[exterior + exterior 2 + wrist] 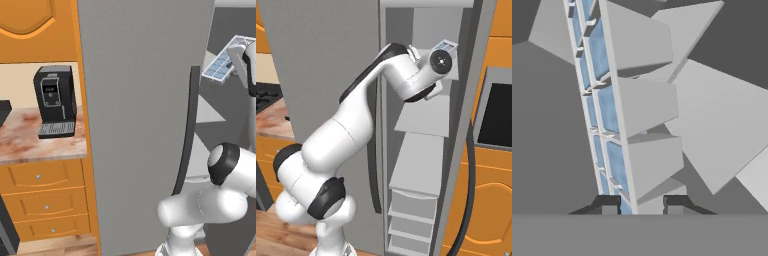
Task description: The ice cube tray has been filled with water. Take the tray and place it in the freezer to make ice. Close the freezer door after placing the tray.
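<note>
Edgewise, the ice cube tray (599, 100) (long axis away from the fingers) sits clamped in the pincer (641, 205).

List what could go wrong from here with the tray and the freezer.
The tray hangs tilted in the tool, pinched at one edge, so water could spill or it could slip. It is up inside the freezer, close to the shelves, and could snag. The door is open and must be shut afterward.

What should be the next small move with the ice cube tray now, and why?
Probably lower the ice cube tray onto the upper shelf and then open the fingers: they grip its edge, it hangs tilted inside the open freezer, above that shelf.
</note>
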Robot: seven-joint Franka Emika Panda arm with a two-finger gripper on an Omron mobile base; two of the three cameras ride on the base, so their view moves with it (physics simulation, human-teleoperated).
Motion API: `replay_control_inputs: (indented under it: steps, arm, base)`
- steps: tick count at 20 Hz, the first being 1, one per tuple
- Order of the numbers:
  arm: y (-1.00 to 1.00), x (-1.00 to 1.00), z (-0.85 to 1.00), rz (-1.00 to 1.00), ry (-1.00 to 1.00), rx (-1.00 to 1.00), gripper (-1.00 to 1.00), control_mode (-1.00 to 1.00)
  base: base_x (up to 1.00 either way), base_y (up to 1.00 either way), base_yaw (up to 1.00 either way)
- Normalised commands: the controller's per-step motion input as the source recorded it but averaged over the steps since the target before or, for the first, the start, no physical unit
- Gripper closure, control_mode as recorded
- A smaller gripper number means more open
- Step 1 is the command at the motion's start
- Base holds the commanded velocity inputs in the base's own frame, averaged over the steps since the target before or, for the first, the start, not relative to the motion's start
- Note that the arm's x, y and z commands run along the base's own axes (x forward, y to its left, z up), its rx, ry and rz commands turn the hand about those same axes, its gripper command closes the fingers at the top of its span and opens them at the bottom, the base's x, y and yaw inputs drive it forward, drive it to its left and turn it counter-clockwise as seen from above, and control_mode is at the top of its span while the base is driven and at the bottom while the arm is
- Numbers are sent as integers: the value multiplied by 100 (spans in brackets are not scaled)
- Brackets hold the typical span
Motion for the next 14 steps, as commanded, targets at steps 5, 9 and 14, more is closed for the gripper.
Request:
replay_control_inputs:
  steps: [5,9,14]
  arm:
    - [0,24,0,0,-6,0,100,-100]
    - [0,22,0,0,-2,0,100,-100]
    - [0,13,0,0,0,0,100,-100]
  base:
    - [0,0,0]
    - [0,0,0]
    - [0,0,0]
